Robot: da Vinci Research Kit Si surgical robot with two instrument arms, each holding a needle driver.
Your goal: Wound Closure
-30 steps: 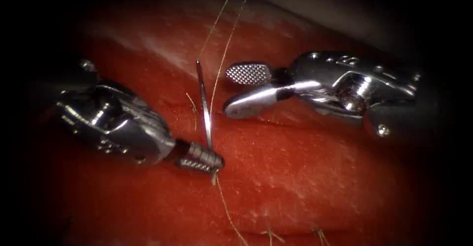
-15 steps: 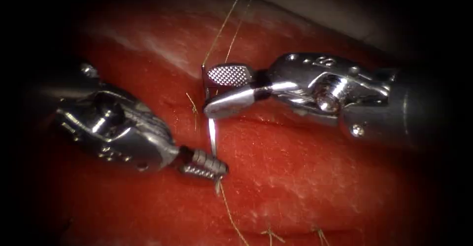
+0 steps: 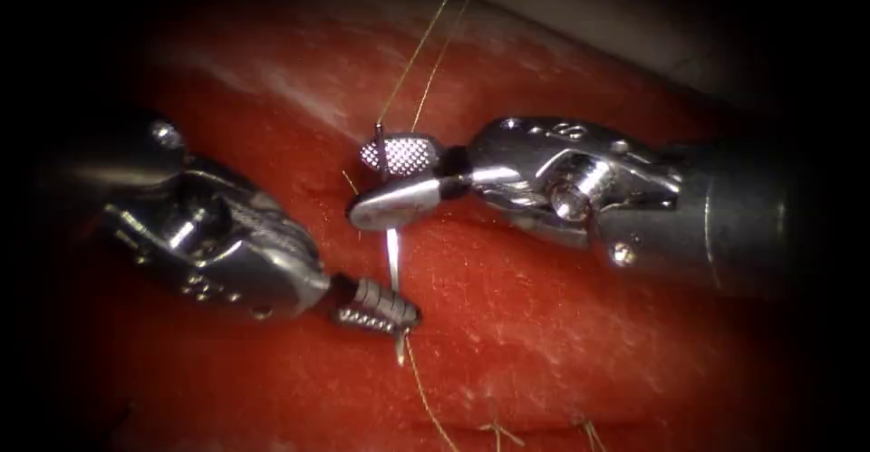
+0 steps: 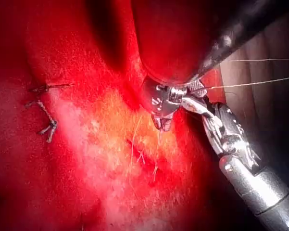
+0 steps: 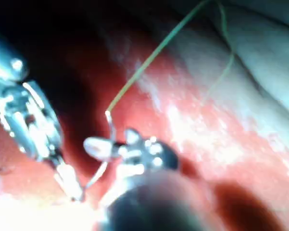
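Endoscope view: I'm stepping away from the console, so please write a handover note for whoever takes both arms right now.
Left tool: jaws shut on the needle near one end, just above the tissue.
Right tool: jaws set around the needle near its swaged end, not clearly clamped; over the last second it moved in to that spot.
Needle: upright between both tools, out of the tissue.
Thread: runs up from the needle's top; another strand trails below the left tool.
Done: earlier stitches are in place.
Left: closure unfinished.

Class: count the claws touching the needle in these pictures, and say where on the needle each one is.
2. The left claw grips the needle near its lower, pointed end; the right claw straddles it near the thread end, above the tissue.
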